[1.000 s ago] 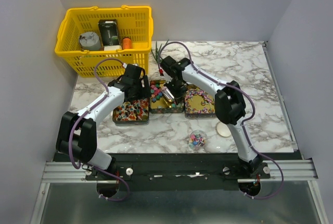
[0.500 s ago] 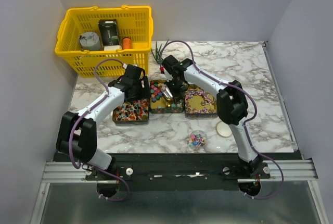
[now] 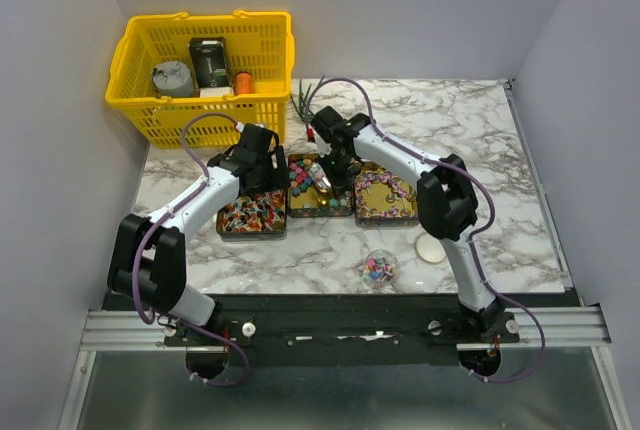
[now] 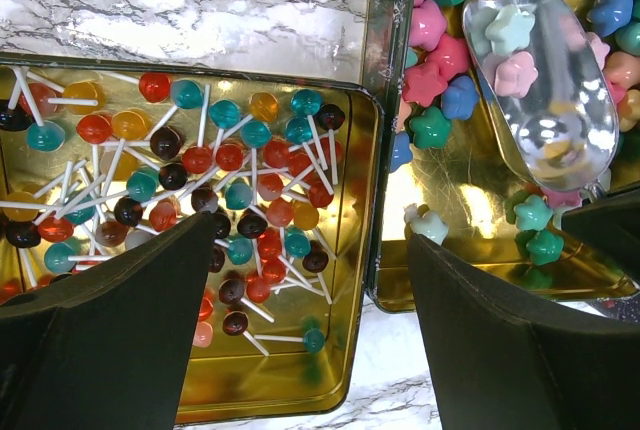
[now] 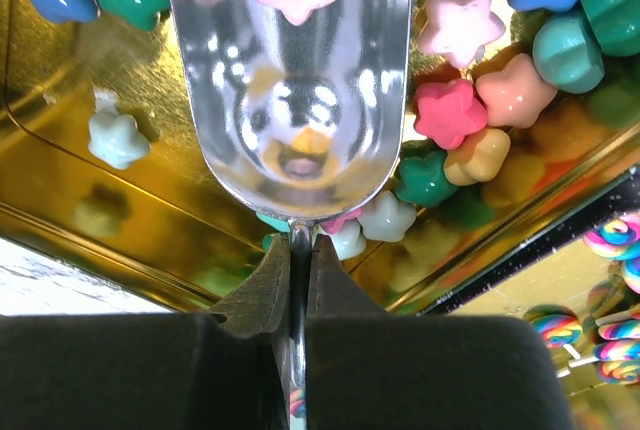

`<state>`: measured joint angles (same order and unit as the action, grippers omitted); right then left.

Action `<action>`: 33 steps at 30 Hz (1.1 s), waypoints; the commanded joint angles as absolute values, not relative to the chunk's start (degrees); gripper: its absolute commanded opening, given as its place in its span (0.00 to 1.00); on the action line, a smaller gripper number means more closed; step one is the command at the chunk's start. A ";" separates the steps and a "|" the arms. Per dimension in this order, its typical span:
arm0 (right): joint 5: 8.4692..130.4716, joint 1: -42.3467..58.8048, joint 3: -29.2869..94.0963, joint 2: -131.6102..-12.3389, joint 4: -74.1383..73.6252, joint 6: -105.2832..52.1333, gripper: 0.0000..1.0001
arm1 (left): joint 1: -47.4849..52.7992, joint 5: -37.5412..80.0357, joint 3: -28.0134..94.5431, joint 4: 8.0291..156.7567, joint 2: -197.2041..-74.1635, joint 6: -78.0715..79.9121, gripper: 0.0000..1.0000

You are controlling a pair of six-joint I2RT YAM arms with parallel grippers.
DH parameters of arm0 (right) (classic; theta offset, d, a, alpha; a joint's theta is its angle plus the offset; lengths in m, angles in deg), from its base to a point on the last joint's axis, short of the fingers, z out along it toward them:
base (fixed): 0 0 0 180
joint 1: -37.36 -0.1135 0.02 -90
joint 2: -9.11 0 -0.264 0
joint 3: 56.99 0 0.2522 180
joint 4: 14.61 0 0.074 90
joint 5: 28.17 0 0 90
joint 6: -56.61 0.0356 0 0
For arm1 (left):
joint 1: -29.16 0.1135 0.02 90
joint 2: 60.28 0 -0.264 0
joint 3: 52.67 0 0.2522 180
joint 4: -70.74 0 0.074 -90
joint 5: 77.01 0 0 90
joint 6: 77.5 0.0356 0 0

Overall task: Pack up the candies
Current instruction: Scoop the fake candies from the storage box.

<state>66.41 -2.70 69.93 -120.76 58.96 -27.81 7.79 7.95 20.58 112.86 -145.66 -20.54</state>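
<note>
Star-shaped candies (image 5: 452, 113) in pink, blue, green and peach lay heaped in the gold tin (image 5: 60, 170) right beneath the right jaws. A few were riding in the bowl of the metal scoop (image 5: 290, 100) just ahead of them. The right jaws were clamped tight on the scoop's thin handle. The left jaws hung wide open over the seam between that tin and the lollipop tin (image 4: 290, 390), with round lollipops (image 4: 230, 155) below and left of them and marble tabletop (image 4: 150, 0) beyond.
</note>
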 commanded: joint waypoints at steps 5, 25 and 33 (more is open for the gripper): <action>64.64 -2.98 62.51 -112.54 59.27 -29.08 0.01 | 8.15 8.15 20.25 112.09 -144.74 -20.46 0.89; 62.18 -8.17 38.34 -85.14 50.03 -23.65 0.01 | 8.15 6.31 19.98 112.27 -143.16 -20.46 0.89; 64.38 -9.05 30.17 -72.12 60.56 -16.96 0.01 | 8.15 6.66 19.54 112.18 -142.46 -20.55 0.89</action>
<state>63.81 -8.60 32.80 -78.18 53.45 -21.49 7.79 7.60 20.40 112.86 -143.98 -20.54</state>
